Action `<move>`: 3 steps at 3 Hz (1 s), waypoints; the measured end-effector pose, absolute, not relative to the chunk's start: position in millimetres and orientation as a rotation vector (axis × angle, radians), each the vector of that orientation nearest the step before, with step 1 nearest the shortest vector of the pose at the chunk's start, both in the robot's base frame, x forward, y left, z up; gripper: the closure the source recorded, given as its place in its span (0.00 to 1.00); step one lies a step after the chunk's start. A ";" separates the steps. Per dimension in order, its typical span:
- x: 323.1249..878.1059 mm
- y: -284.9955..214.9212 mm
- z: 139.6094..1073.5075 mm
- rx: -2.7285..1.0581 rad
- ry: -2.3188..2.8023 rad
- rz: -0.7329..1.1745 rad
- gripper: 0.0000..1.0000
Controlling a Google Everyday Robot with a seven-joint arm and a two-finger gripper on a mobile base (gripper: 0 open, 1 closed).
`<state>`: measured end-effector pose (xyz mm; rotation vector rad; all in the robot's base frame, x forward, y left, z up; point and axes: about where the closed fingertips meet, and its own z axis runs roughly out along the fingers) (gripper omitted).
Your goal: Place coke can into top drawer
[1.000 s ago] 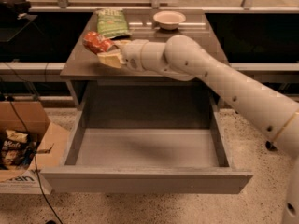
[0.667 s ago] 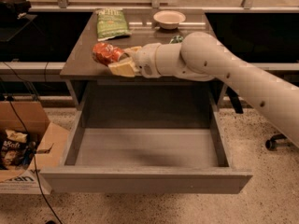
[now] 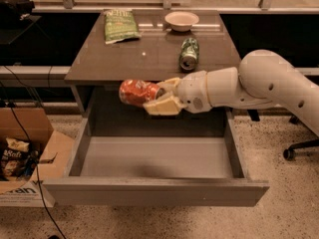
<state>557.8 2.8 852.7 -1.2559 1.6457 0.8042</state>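
Can: your coke can (image 3: 138, 91) has come down off the table (image 3: 124, 63), lying sideways.
Gripper: the gripper (image 3: 159, 94) pinches it.
Drawer: it seems over the open drawer (image 3: 154, 189); lower next.

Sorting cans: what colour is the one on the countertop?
Green can, camera view; the gripper holds the coke can above the top drawer.

The cream gripper (image 3: 158, 95) over the grey top drawer (image 3: 149, 191) clasped the red-orange, white-marked coke can (image 3: 136, 92); the tabletop can (image 3: 189, 54) was green.
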 end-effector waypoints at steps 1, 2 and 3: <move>513.9 -14.5 806.7 -1.337 1.765 0.975 1.00; 492.7 -9.1 761.5 -1.334 1.842 1.113 1.00; 491.0 1.1 730.9 -1.288 1.877 1.179 1.00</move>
